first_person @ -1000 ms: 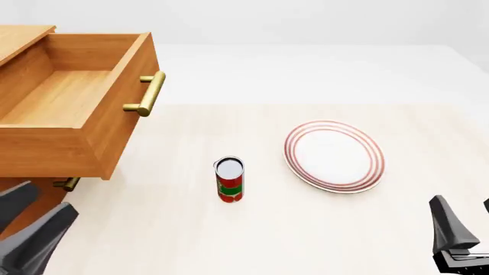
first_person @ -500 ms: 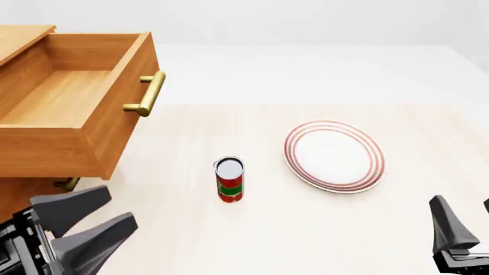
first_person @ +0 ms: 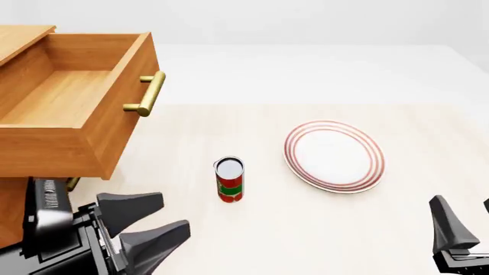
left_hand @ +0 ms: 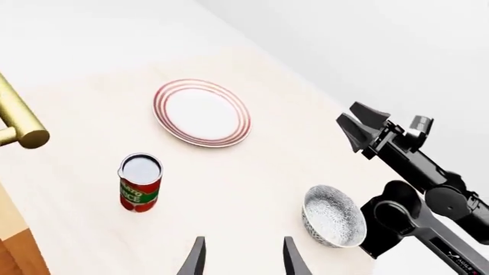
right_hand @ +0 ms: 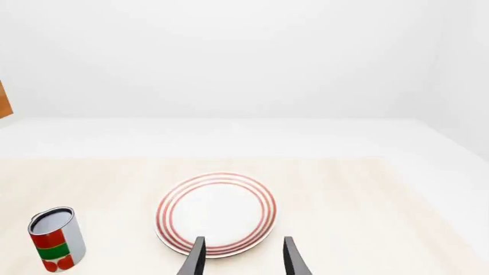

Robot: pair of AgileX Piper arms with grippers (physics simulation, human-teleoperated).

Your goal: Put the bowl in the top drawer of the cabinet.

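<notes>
At the far left in the front view stands the cabinet (first_person: 19, 37), made of orange-brown wood. Its top drawer (first_person: 73, 132) is pulled out towards the table, and the inside is bare wood. A brass handle (first_person: 149, 93) runs across the drawer front. Below the drawer, at the lower left, is the left gripper (first_person: 149, 226). Its two dark fingers are spread apart and nothing is between them.

Near the middle of the table (first_person: 252, 240) stands a red and green can (first_person: 229, 179), upright, with the top open. To the right of the can, well apart from it, lies a flat white plate (first_person: 334, 156) with red rings.

At the lower right corner, the right gripper (first_person: 458, 229) is only partly in the front view. In its own wrist view the two finger tips (right_hand: 197, 258) stand apart with nothing held, and the plate lies just past them.

The bowl (left_hand: 334, 215) (white with a dense dark pattern) is seen only in the left wrist view. It rests on the table at the near edge, just beside the base of the right arm (left_hand: 416, 200), well away from the drawer.
</notes>
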